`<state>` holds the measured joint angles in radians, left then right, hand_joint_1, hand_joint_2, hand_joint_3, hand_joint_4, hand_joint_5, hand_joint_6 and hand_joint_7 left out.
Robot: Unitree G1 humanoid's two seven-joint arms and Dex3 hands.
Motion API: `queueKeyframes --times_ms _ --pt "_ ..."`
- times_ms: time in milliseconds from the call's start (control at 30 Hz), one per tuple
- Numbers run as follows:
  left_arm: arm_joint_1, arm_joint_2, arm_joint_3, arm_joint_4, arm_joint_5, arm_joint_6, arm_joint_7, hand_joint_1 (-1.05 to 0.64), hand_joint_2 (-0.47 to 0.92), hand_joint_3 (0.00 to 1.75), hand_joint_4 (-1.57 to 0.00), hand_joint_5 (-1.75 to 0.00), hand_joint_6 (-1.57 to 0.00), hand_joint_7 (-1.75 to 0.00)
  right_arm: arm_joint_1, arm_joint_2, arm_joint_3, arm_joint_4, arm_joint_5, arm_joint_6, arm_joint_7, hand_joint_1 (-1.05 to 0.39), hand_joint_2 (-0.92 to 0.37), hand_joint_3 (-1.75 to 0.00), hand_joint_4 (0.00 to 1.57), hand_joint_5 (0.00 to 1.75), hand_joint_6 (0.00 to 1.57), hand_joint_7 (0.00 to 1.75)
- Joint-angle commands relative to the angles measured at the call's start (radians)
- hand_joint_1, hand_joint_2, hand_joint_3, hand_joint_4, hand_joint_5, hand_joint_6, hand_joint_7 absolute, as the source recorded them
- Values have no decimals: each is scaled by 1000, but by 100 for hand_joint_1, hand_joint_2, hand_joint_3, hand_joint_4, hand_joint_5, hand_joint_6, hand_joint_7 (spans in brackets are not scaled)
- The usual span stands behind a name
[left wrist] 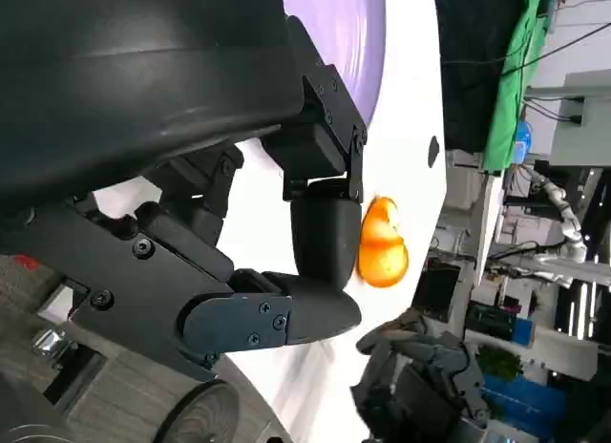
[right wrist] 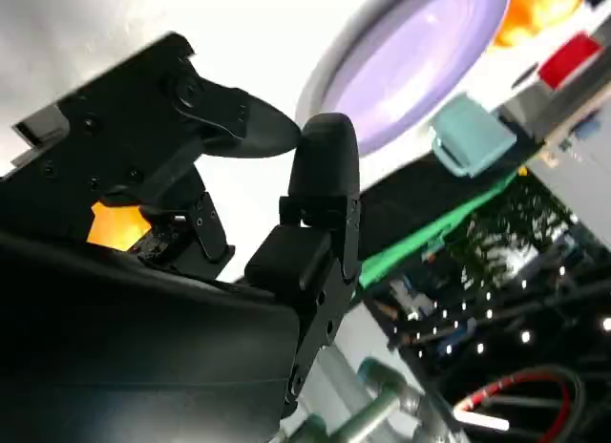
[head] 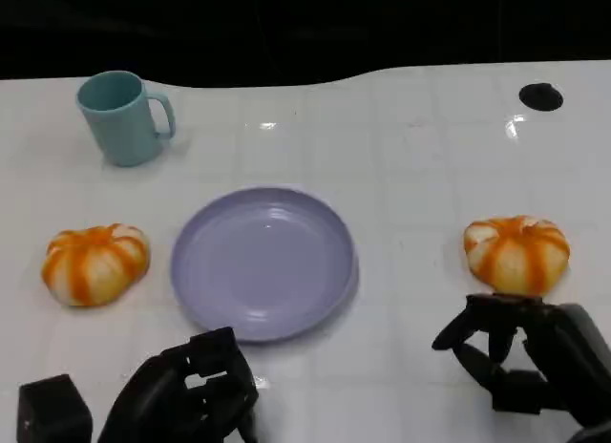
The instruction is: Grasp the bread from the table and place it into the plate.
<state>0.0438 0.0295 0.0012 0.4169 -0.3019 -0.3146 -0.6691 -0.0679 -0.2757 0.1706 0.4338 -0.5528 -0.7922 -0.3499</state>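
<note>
Head view puts before you a lilac plate (head: 264,262) at centre frame on the white desk (head: 420,166), one orange-striped bread (head: 94,263) at left and another bread (head: 516,253) at right, both apart from the plate. Your right robot hand (head: 520,352) hovers just below the right-hand bread, fingers curled but grasping nothing. Your left robot hand (head: 186,390) sits at lower left, closed; a teal mug (head: 123,117) stands upper left.
</note>
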Motion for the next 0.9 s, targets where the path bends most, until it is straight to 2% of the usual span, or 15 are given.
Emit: queueKeyframes --times_ms 33,167,400,533,700,900 --pt "-12 13 7 -2 -1 1 -3 -59 69 61 -79 -175 -76 -143 -7 -14 -27 -42 -8 17 -26 -30 -84 -28 75 123 90 52" --pt "-13 13 7 2 -2 -3 -6 -59 69 61 -79 -175 -76 -143 -7 -21 -36 -71 -9 29 -20 -32 -92 -12 68 107 88 36" --pt "-10 13 7 1 -2 -2 -6 -58 70 61 -78 -175 -75 -143 -5 -43 -61 -160 -30 124 17 -35 -92 -6 56 85 77 18" --pt "-11 13 7 5 0 -5 -5 -59 69 61 -78 -175 -75 -143 -7 -63 -67 -213 -63 211 37 -40 -92 -6 43 72 67 9" --pt "-8 13 7 4 -3 -5 -8 -59 69 61 -79 -175 -75 -143 -13 -93 -65 -276 -97 315 82 -44 -92 -3 40 39 55 1" --pt "-6 15 6 2 0 -5 -7 -58 69 61 -78 -175 -75 -142 -30 -119 -34 -324 -169 452 162 -49 -92 -4 28 25 41 0"
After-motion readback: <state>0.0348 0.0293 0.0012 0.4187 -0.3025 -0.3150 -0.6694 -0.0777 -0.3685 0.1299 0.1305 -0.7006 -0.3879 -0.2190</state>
